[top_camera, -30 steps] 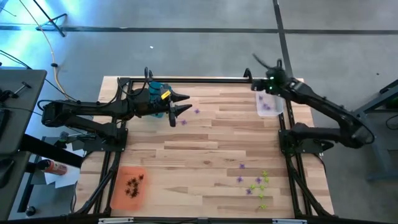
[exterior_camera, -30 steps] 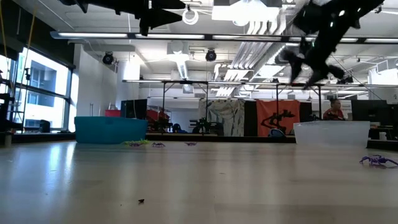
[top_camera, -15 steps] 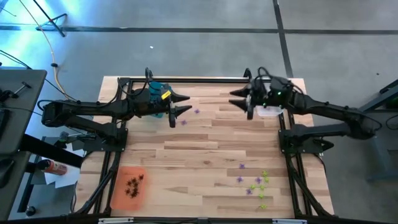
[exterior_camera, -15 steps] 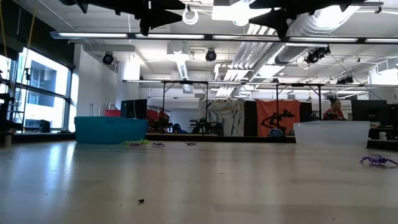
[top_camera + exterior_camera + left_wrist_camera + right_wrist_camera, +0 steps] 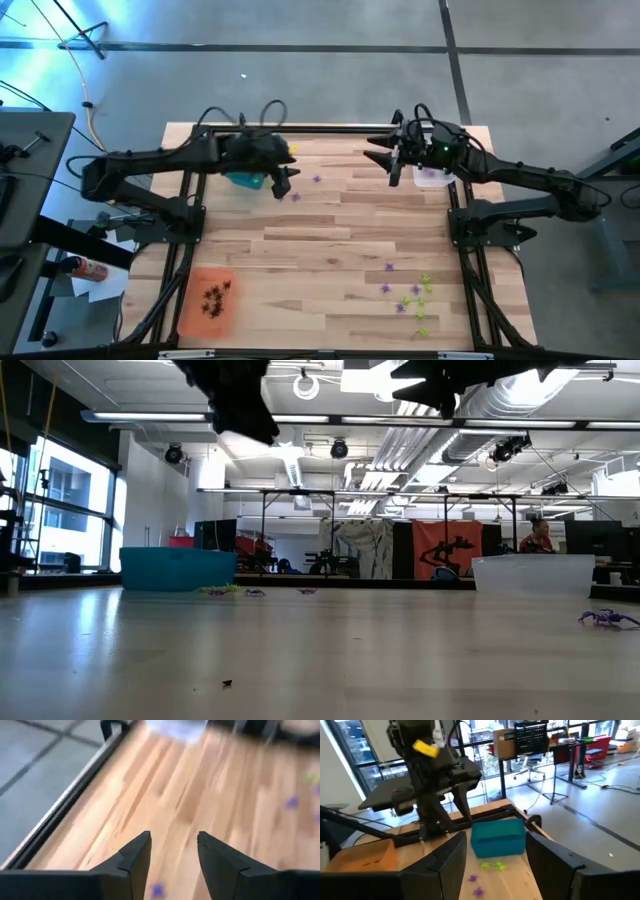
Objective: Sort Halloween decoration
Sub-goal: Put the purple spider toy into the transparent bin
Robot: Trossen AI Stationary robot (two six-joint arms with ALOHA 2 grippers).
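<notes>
Your surface is pale wood planking inside a black metal frame. Three trays sit on it in the high view: a teal one at upper left, partly covered by the left arm; a clear one at upper right, partly under the right arm; an orange one at lower left holding the dark decorations.

The loose pieces are tiny and spiky. Two purple ones lie just right of the left pincer, and a mixed purple and green cluster lies at lower right, well apart from both arms. In the low view one purple piece sits at the right edge, ahead of the clear tray. Nothing blocks the open planking between the arms.

The left pincer hangs at upper left of centre, beside the teal tray, its two dark wedge fingers apart with bare wood showing between them and nothing held. The right pincer hangs at upper right of centre, pointing left, fingers apart and empty.

Compared with a second ago, the left arm has pulled back and tipped its pincer down, where it had pointed right. The right arm has swung in from over the clear tray to face left.
</notes>
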